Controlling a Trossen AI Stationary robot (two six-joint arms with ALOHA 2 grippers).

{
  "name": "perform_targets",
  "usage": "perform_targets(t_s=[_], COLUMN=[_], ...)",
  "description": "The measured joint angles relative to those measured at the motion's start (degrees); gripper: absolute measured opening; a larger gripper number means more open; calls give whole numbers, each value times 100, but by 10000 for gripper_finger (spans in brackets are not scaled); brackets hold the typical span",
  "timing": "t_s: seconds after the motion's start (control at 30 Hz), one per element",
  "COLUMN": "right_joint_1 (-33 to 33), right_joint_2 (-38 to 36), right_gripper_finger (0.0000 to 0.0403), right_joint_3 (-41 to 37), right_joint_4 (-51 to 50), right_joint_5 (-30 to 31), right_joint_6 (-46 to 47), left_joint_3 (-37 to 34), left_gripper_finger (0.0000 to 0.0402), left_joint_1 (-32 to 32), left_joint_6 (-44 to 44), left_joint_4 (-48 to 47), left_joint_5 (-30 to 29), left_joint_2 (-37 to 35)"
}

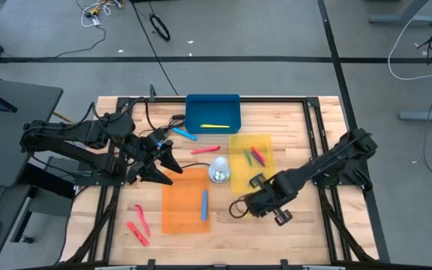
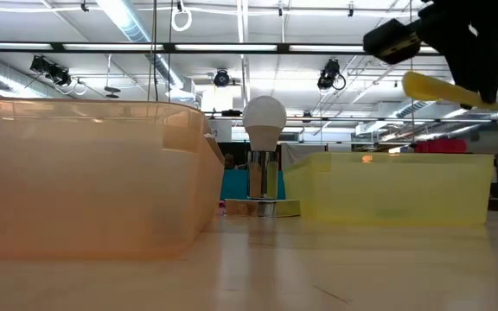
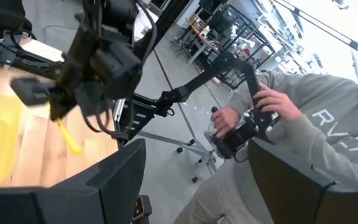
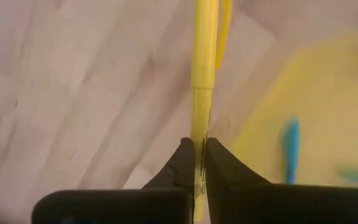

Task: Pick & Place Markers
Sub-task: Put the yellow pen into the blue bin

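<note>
Pinched between the right gripper's [image 4: 199,163] closed fingers, the yellow marker [image 4: 204,74] hangs above bare table beside the yellow tray [image 1: 240,142], needing carry and release there; the left gripper [image 1: 161,166], fingers spread, waits.

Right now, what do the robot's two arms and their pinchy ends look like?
Both arms are black, built of chunky jointed segments on dark frames, with black cables looped alongside them. The left tool ends in two pointed black fingers. The right tool has two flat, dark, blade-like fingers, and a small blocky part sticks out beside its wrist. I see no writing on either.
</note>
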Motion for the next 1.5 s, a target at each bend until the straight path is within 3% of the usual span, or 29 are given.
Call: perform_targets(t_s=[0.23,0.5,0.73,1.1,1.5], right_joint_1=[-255,-724,-965,-1323,-2513], right_joint_2=[-14,-14,-14,90,468], right_gripper_finger=[6,8,9,11,11], right_joint_3=[843,1817,2474,2522,2946], right_joint_4=[-1280,-1863,-2307,-2683,-2666], right_joint_5=[-5,-152,-154,-452,-439], right_joint_6=[789,1936,2375,2115,1244], left_joint_3=[2,0,0,0,0], left_gripper_finger=[287,287,287,287,287], left_joint_1=[0,0,-1,0,-1], left_joint_6=[1,1,1,1,1], left_joint_4=[0,1,2,0,2], left_joint_5=[0,0,0,0,0], left_joint_2=[0,0,0,0,-4])
